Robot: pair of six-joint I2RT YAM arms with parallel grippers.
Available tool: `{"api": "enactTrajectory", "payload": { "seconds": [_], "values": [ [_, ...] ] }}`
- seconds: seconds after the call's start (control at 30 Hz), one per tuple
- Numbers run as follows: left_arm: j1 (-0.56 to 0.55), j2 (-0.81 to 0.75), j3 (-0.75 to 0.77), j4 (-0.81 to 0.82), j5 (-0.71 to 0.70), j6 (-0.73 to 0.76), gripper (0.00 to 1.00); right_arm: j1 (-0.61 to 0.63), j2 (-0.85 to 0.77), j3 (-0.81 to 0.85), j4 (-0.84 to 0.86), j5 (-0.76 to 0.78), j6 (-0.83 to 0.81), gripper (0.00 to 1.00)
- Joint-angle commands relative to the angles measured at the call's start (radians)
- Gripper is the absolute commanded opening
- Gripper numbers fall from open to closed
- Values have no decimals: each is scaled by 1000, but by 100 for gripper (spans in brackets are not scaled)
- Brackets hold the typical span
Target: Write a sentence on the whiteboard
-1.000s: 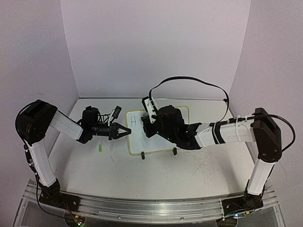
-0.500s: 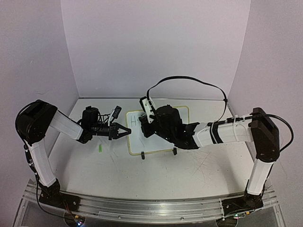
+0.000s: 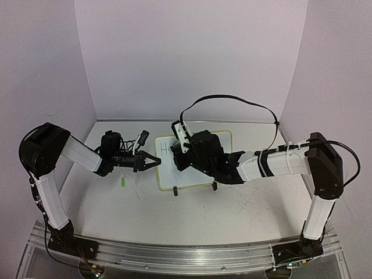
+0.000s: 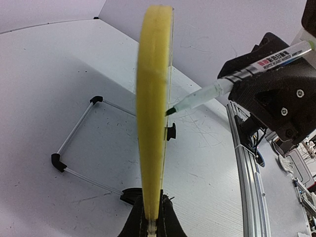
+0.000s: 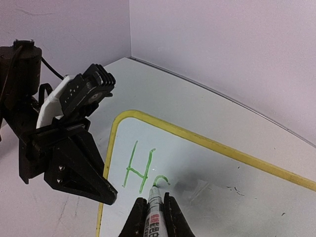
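We look down on a white table (image 3: 192, 212) with scuff marks, closed in by pale walls along its far, left and right edges. The right arm (image 3: 285, 163) reaches from the right edge in towards the middle, with a black cable (image 3: 232, 99) arching above its wrist. The left arm (image 3: 64, 151) comes in from the left edge and stops just left of the middle.

Between the two arms, at the middle of the table and nearer the far edge than the near one, is the whiteboard (image 3: 168, 174), with its yellow rim and two small black feet (image 3: 175, 192) on the side facing the near edge. The right arm's wrist covers much of its face from above. The left fingers (image 4: 170, 224) are pressed together on the whiteboard's left rim, which the left wrist camera sees edge-on as a yellow band.

The right fingers (image 5: 174, 222) pinch a marker (image 5: 154, 212) with a clear barrel and a green tip, and the tip touches the whiteboard. Of the sentence (image 5: 140, 168), we can read only a green H and the start of a second letter, in the whiteboard's far left corner. The tip sits at that second letter.

A small green piece (image 3: 123, 183) lies on the table near the left fingers, on the side towards the near edge.
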Motion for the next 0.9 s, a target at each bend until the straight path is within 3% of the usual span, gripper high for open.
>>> {"api": "enactTrajectory", "payload": {
  "seconds": [0.0,0.87],
  "values": [
    [1,-14,10,-15,-29,34,0,-2,-18,-26,-13,19,18,0],
    [1,-15,8,-16,-28,34,0,-2,-46,-35,51,102,-8,0]
  ]
}}
